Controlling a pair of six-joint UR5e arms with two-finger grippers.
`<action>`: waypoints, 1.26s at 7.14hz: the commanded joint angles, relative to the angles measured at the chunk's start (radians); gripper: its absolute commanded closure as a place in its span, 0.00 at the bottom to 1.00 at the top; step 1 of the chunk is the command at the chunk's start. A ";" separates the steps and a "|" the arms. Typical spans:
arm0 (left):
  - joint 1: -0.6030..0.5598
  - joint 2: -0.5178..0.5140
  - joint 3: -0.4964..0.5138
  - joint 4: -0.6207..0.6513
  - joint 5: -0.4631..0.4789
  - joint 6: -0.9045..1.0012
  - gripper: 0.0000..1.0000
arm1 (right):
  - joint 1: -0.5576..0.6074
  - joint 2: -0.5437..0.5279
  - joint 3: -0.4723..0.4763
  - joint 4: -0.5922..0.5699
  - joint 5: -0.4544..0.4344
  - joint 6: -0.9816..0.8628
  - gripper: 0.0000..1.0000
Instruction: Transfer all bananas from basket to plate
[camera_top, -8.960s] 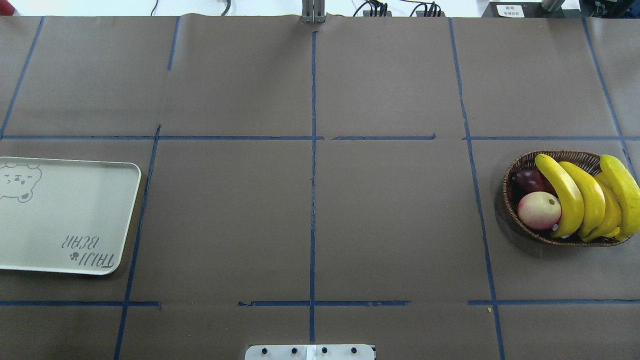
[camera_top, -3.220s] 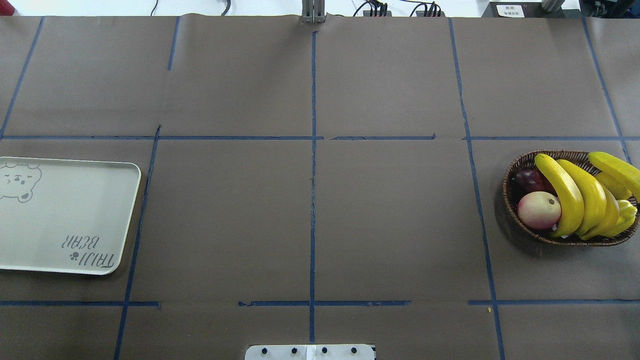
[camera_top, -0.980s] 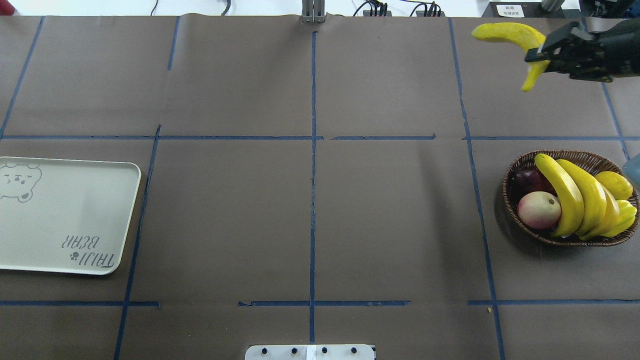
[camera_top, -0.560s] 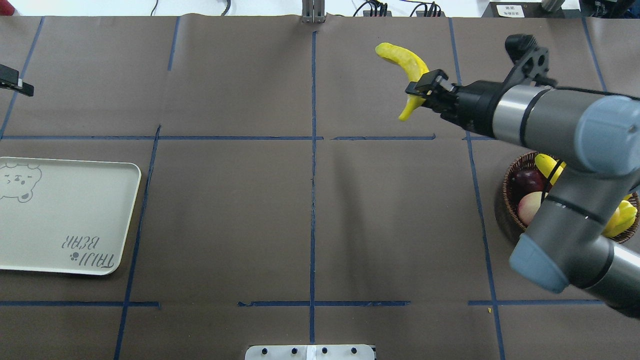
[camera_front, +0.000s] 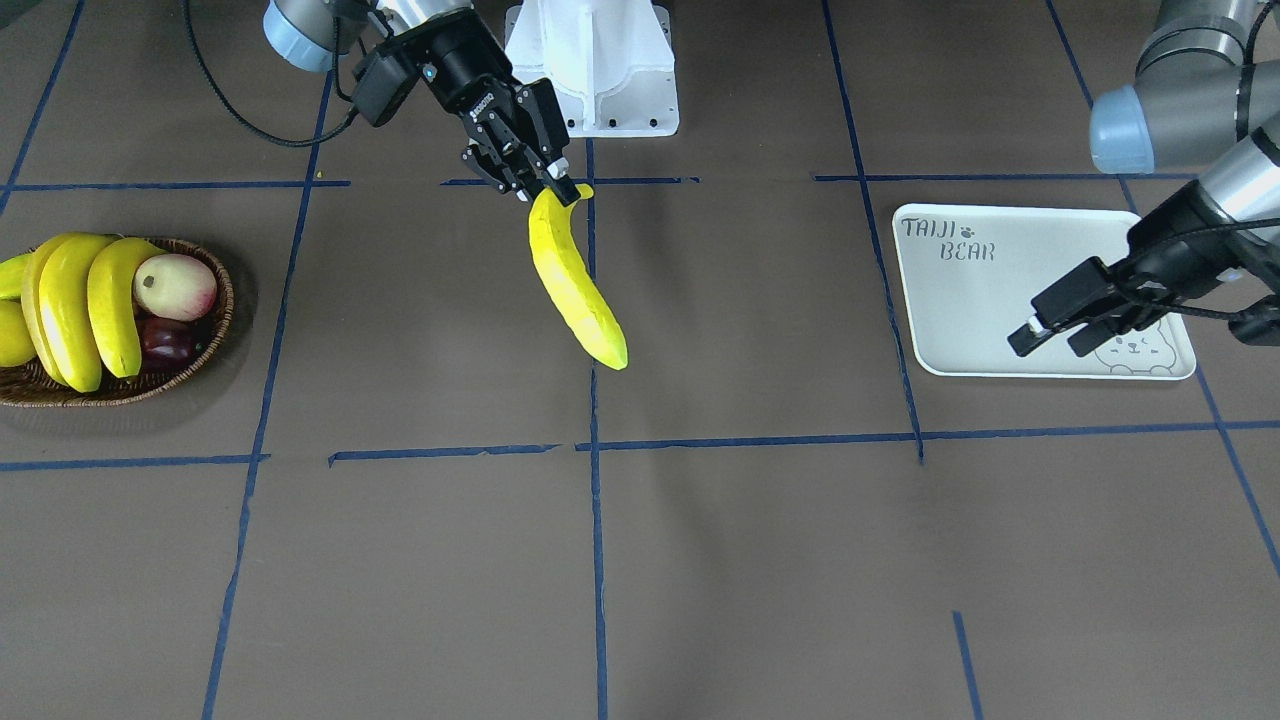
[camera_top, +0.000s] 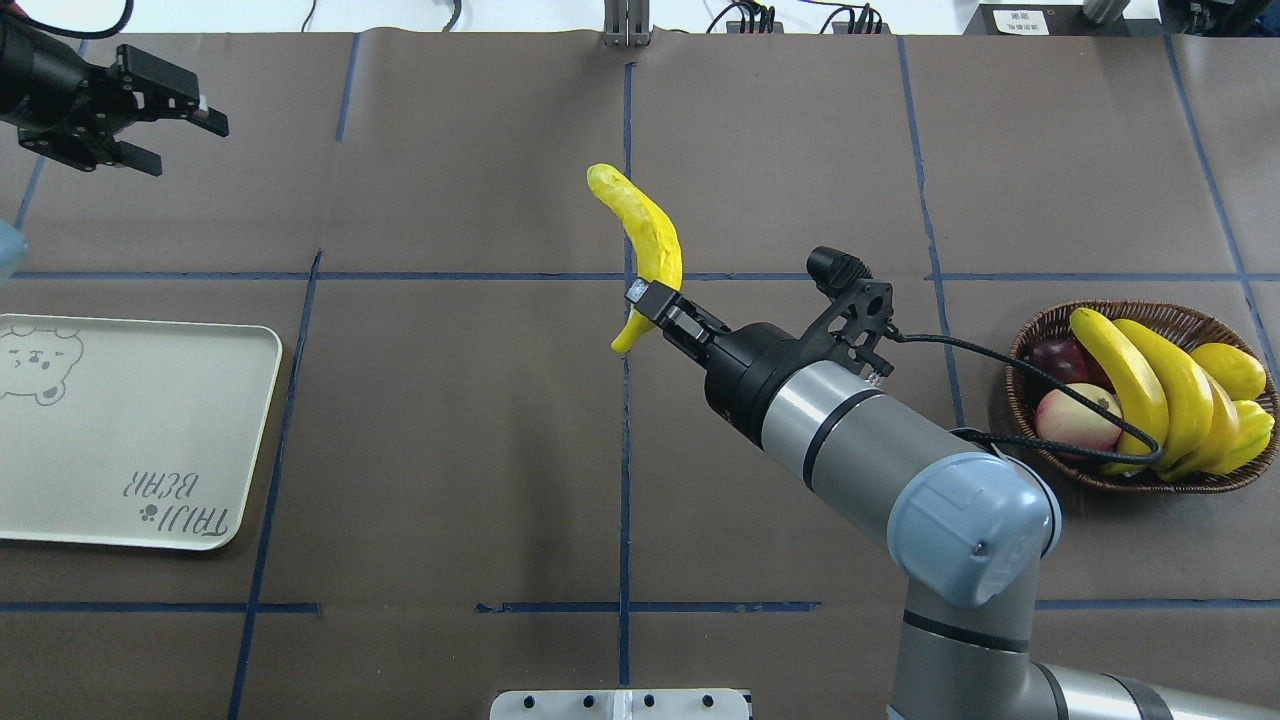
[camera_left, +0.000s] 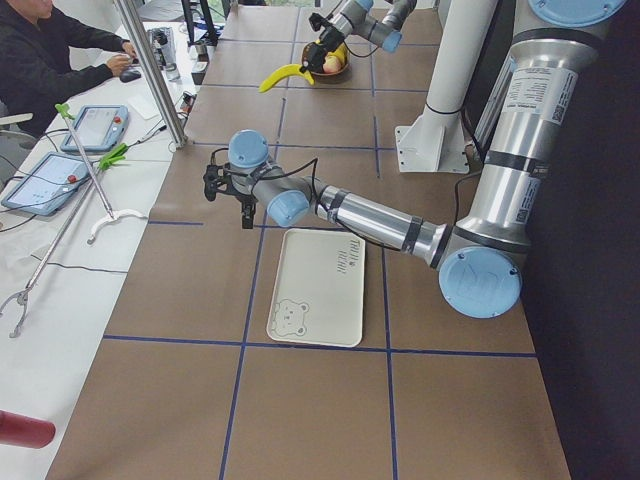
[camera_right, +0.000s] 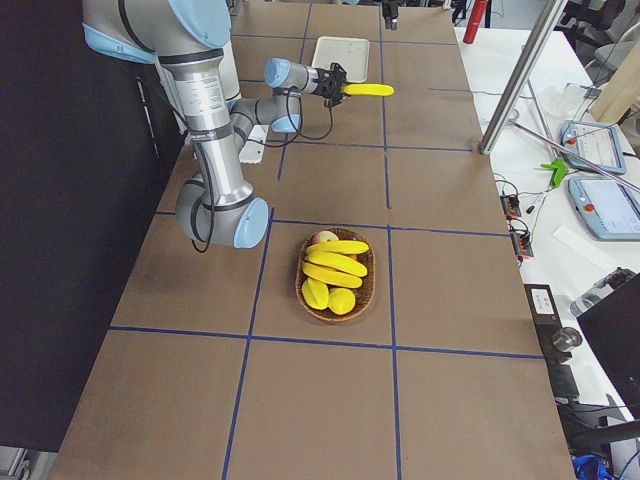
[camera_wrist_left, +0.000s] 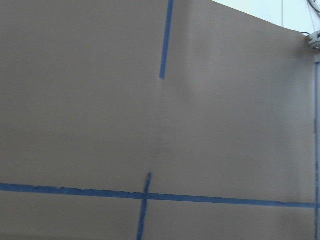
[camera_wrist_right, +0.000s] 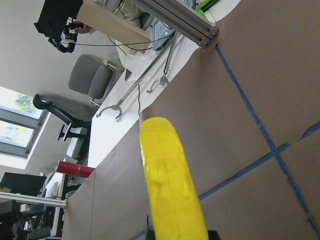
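Note:
My right gripper (camera_top: 650, 300) is shut on the stem end of one yellow banana (camera_top: 645, 235), held in the air over the table's centre line; its free end points away from the robot. From the front the banana (camera_front: 575, 285) hangs below the gripper (camera_front: 555, 190). More bananas (camera_top: 1130, 385) lie in the brown wicker basket (camera_top: 1030, 330) at the right. The white plate (camera_top: 150, 420) lies bare at the left. My left gripper (camera_top: 190, 148) hovers open and holding nothing at the far left, beyond the plate.
The basket also holds a pink-yellow round fruit (camera_top: 1075, 420), a dark red fruit (camera_top: 1055, 358), a plump yellow fruit (camera_top: 1230, 368) and a ridged star fruit (camera_top: 1250, 430). Blue tape lines cross the brown table. A person (camera_left: 40, 50) sits beyond the far edge, near a metal post (camera_left: 150, 70).
My right arm has carried the banana from the far right toward the table's centre and nearer the robot. The left gripper has come further into view at the far left.

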 joint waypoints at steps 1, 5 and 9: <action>0.131 -0.093 -0.051 -0.032 0.072 -0.336 0.01 | -0.016 0.020 -0.002 -0.051 -0.018 -0.003 1.00; 0.330 -0.271 -0.023 -0.016 0.271 -0.648 0.01 | -0.020 0.023 -0.002 -0.055 -0.018 -0.003 1.00; 0.441 -0.367 0.024 -0.024 0.408 -0.789 0.01 | -0.022 0.031 -0.002 -0.054 -0.024 -0.003 1.00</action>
